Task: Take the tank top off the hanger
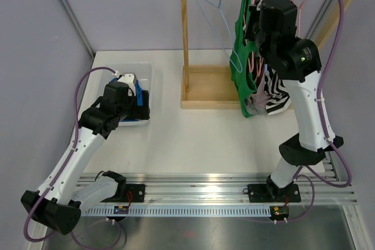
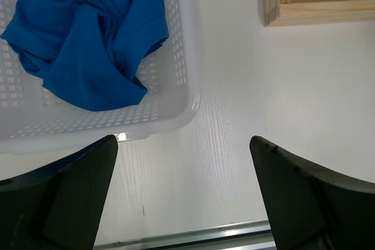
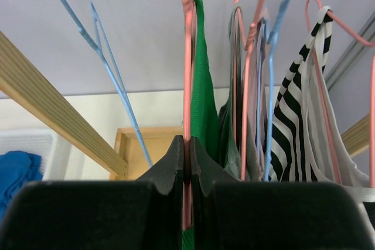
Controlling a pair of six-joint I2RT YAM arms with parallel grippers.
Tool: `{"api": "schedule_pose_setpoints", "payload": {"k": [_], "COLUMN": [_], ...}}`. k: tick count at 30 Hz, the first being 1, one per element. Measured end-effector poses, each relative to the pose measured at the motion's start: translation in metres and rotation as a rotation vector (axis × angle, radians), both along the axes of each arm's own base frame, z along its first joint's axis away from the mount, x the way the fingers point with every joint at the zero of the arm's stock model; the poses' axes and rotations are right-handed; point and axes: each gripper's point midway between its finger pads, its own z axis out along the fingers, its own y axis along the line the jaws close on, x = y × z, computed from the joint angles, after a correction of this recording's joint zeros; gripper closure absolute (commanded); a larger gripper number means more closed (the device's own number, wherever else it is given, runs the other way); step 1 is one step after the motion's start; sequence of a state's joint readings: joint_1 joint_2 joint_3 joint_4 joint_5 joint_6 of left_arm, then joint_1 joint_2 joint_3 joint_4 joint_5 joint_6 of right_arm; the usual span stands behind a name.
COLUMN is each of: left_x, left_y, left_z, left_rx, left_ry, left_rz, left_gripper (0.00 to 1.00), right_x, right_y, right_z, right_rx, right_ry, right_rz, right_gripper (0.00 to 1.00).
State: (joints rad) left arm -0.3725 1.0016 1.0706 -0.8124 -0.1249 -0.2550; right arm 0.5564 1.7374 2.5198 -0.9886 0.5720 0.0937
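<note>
From above, we see the green tank top hanging on the wooden rack, the right gripper against it. The left wrist view shows the left gripper, fingers apart, beside a white basket holding blue cloth. In the right wrist view, the fingers are clamped on a pink hanger that touches the top.

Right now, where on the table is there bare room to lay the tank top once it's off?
Bare table lies between the white basket and the wooden rack base, and across the strip from that base to the aluminium rails. Crowded: the rack, where the green tank top and other garments hang by the right claw, shut on a pink hanger.
</note>
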Motion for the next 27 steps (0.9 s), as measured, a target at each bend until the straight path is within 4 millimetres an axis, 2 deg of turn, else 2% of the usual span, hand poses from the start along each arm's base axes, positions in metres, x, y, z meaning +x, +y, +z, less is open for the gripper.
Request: {"api": "schedule_pose_setpoints", "payload": {"k": [6,11,18,23,27], "left_x": [-0.003,-0.008,-0.017,-0.033,-0.052], "left_y": [-0.009,-0.037,-0.081,-0.126,-0.167], "left_z": [0.01,0.041,0.102,0.141,0.177], "left_rx": [-0.038,-0.127,-0.331,-0.441,-0.473], "left_ry": [-0.021,-0.082,-0.246,-0.342,-0.444], "left_rz": [-0.031,-0.133,-0.296,-0.45,-0.556], "left_gripper": [0.01,0.01,0.01,0.01,0.01], "right_x": [-0.029,-0.066,-0.131,-0.185,-0.223], "right_y": [-0.01,-0.012,-0.015,-0.017,-0.019], "right_z": [0.031,0.035,0.015,-0.001,-0.034], "right_rx": [0.062,0.109,0.143,0.176,0.186], "right_ry": [-0.07,-0.069,-0.022,0.011,0.06], "right_rz": [0.044,0.14,0.318,0.464,0.563], "right_gripper": [1.0,1.0,1.0,1.0,1.0]}}
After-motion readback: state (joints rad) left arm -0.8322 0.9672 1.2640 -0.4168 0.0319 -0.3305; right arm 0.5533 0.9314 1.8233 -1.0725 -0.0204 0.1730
